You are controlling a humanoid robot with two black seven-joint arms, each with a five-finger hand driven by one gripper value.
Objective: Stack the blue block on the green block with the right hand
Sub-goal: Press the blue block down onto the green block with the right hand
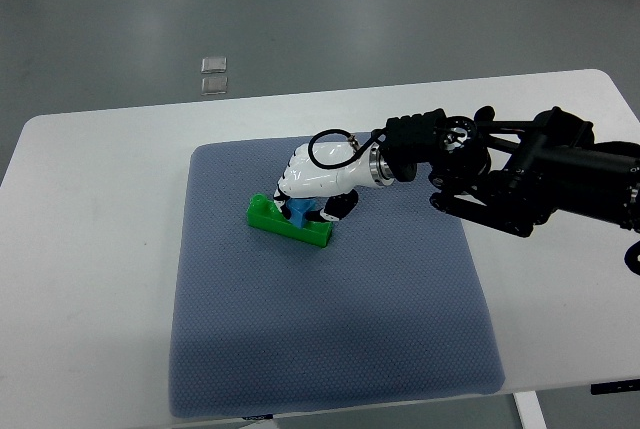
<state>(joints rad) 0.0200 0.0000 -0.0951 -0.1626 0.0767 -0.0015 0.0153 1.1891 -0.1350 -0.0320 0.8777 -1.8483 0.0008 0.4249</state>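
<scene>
Right hand [310, 184] clasps blue block [302, 212] atop green block [290, 222], lying upper-left to lower-right.

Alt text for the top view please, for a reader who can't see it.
The right robot hand holds a blue block on top of a green block, fingers wrapped around it. Both sit on a grey-blue mat covering a white table. The left arm is out of view.
</scene>
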